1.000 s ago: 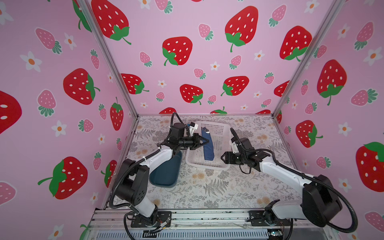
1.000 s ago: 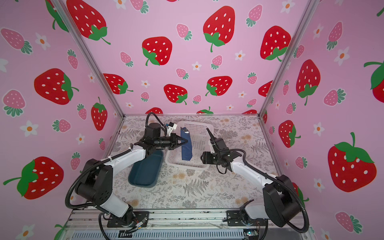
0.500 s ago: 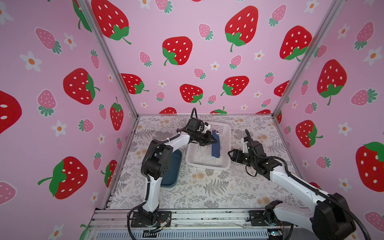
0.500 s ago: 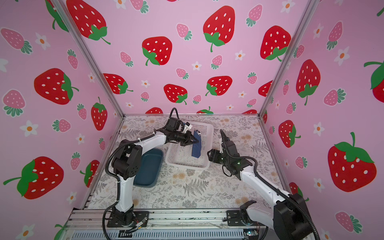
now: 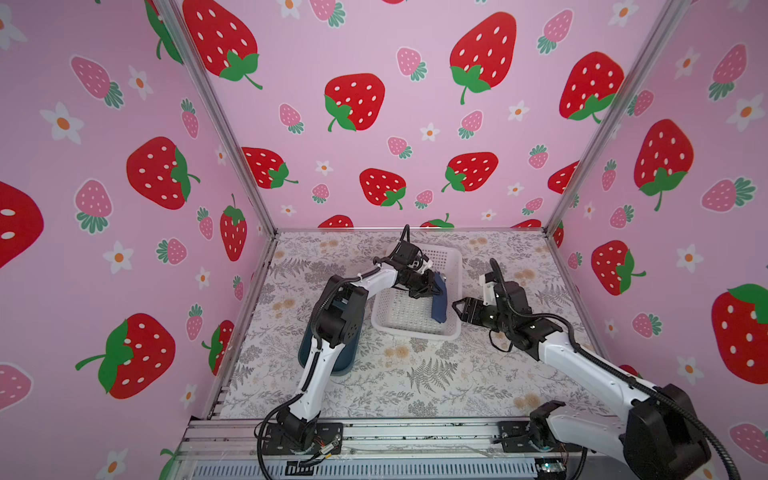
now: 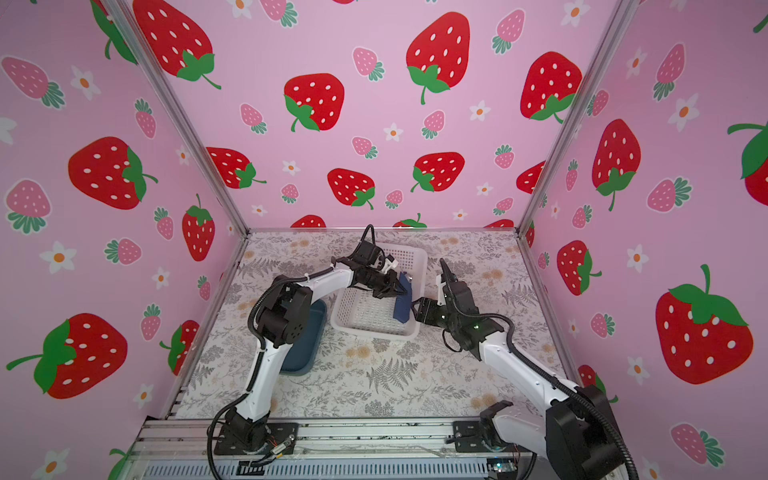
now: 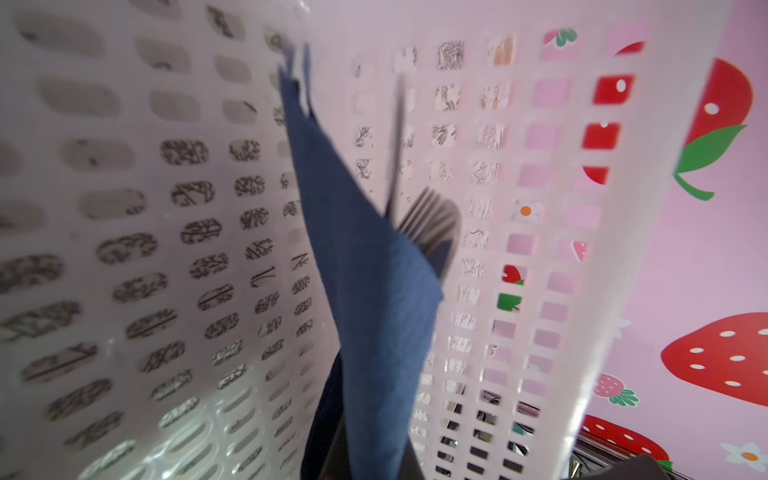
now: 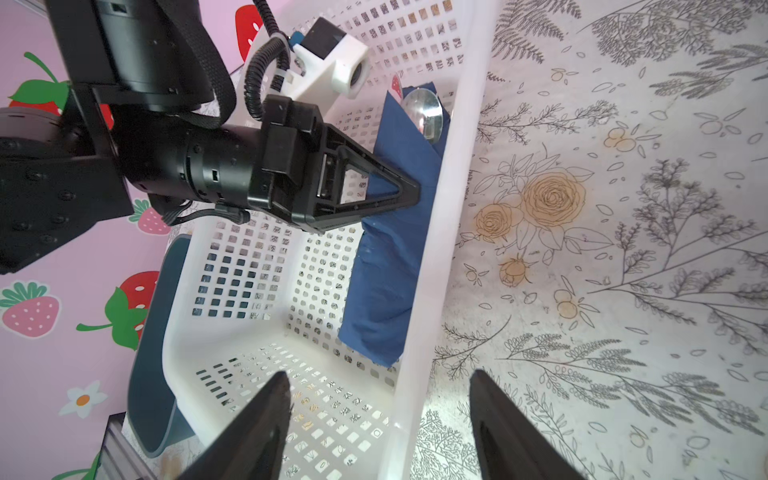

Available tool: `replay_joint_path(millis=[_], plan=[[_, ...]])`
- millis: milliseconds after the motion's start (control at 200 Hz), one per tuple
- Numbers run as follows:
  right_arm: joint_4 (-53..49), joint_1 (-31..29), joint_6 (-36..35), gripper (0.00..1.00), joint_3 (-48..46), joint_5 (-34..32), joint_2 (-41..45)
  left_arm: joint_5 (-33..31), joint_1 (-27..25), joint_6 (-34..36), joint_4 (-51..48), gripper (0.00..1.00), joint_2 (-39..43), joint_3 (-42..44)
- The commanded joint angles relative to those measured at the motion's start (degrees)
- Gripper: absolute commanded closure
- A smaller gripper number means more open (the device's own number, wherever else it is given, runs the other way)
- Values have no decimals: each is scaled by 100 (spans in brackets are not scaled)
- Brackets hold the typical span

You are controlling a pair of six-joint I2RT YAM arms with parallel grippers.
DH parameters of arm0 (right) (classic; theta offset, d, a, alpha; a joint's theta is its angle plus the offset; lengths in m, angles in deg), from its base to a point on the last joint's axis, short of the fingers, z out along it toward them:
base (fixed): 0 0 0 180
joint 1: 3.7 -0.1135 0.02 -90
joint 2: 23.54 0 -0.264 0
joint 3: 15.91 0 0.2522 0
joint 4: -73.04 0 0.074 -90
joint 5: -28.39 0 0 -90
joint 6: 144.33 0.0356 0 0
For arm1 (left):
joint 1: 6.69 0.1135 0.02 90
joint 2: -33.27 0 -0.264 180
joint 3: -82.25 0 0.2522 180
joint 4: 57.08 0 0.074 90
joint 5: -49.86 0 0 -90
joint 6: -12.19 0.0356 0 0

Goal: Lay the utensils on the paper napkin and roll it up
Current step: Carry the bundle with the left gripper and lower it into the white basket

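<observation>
The dark navy paper napkin (image 5: 439, 305) (image 6: 402, 306) is rolled into a bundle around the utensils. It hangs inside the white basket (image 5: 415, 332), close along its right wall (image 8: 449, 208). My left gripper (image 5: 432, 291) (image 8: 411, 195) is shut on the roll's middle. Fork tines (image 7: 428, 224) and a thin blade (image 7: 397, 145) poke from the napkin (image 7: 374, 291). A spoon bowl (image 8: 419, 110) shows at the far end of the roll (image 8: 390, 266). My right gripper (image 5: 457, 311) (image 8: 380, 374) is open and holds nothing, its fingers straddling the basket's right rim just beyond the roll's near end.
A teal tray (image 5: 345, 361) (image 6: 303, 353) lies left of the basket (image 6: 374, 330), partly under the left arm. The floral table surface (image 8: 582, 249) stretches to the right of the basket. Pink strawberry walls close in the back and both sides.
The left gripper carried the roll from above the basket's left part across to its right wall and lower. The right gripper shifted slightly right, to the basket's right rim, and stayed open.
</observation>
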Motion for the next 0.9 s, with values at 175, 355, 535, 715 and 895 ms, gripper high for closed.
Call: replay_joint_path(millis=[175, 355, 535, 715, 895], plan=[[78, 35, 10, 30, -73, 90, -51, 81, -94, 78, -153, 98, -295, -476], [83, 35, 9, 30, -65, 107, -58, 3, -115, 143, -226, 98, -410, -432], [78, 35, 19, 30, -64, 120, -81, -125, -116, 224, -340, 95, -472, -397], [80, 35, 28, 30, -64, 145, -90, -409, -110, 357, -603, 85, -497, -416], [60, 35, 31, 30, -64, 152, -84, -678, -114, 453, -837, 72, -449, -456]])
